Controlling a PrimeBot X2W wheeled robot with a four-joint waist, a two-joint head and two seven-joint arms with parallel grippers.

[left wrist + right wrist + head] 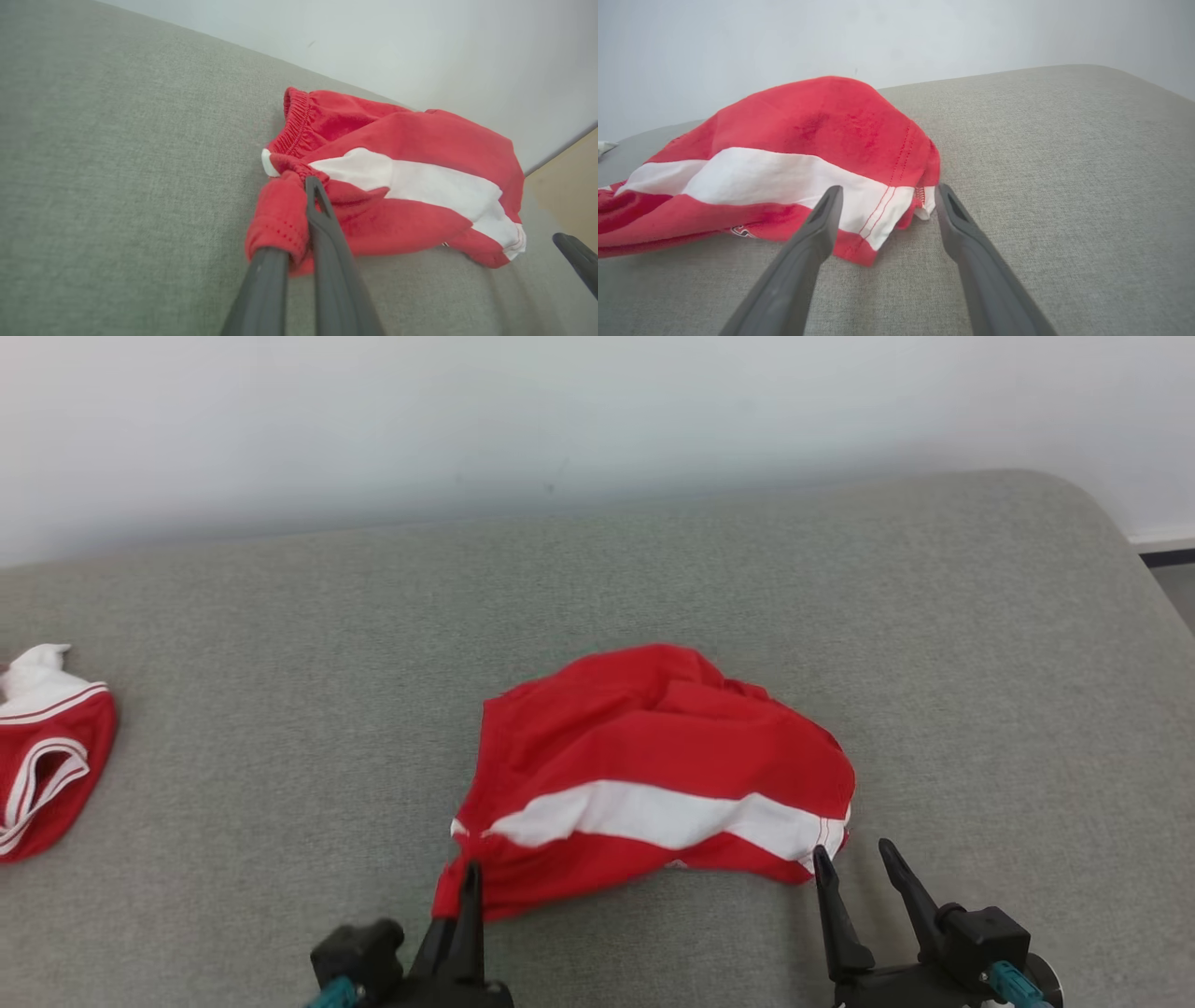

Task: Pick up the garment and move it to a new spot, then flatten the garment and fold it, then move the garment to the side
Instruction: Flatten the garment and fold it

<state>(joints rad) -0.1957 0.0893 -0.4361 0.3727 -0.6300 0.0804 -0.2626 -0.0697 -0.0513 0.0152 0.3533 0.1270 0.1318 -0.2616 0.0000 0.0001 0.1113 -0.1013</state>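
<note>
While the left pincer (470, 882) pinches one corner of the garment (653, 756) — bunched up on the table (280, 616) — the right pincer (854, 851) is wide apart and holds nothing, so a lift could twist or drop it.

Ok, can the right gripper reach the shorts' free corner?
Likely yes: the right gripper is open, the hem corner of the red shorts lies ahead between its fingers, nothing in the way. The left gripper holds the other end.
</note>
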